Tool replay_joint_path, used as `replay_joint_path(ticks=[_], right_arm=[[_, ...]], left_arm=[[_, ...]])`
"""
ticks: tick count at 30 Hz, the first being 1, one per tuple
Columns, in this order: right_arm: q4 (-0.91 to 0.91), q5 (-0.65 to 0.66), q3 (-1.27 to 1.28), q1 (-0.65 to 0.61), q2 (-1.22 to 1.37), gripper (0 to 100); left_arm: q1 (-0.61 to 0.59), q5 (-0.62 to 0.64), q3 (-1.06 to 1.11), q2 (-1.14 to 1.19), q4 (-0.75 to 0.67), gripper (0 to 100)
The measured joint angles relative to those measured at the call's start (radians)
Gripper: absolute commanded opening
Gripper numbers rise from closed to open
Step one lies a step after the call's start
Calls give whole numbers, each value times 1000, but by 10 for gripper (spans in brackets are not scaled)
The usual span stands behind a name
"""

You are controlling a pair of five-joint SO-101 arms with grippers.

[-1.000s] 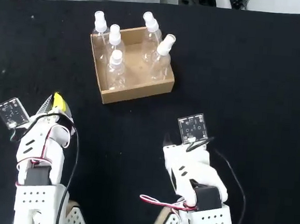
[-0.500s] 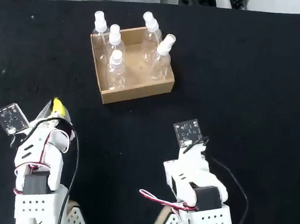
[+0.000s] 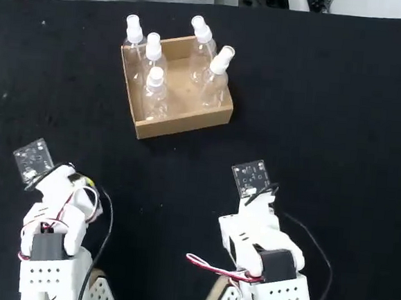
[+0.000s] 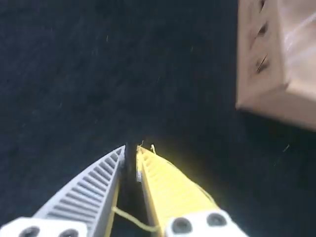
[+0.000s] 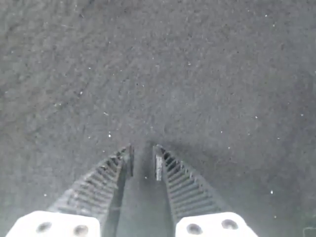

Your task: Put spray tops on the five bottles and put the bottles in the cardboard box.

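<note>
Bottles point(image 3: 154, 92), all five with tops on, stand in the cardboard box point(image 3: 181, 125), well ahead of the closed, empty left pincer point(image 4: 132, 150) and the almost closed right pincer point(image 5: 143, 150).

A cardboard box point(image 3: 182, 124) was seen on a black table point(image 3: 343, 99), toward its far side. Five clear bottles point(image 3: 154, 99) were stood inside the box, three along one side and two along the other, each fitted with a white spray top point(image 3: 154, 47). The left arm point(image 3: 56, 205) and the right arm point(image 3: 258, 227) were folded back at the near edge, well apart from the box.
</note>
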Motion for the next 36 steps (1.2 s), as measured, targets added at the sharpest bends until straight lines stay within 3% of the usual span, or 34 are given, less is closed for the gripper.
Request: replay_joint_path(ticks=[13,36], right_arm=[[0,0,0,0,-2,29],[0,0,0,0,-2,29]], left_arm=[[0,-279,0,0,118,30],[-2,-295,0,-3,215,30]])
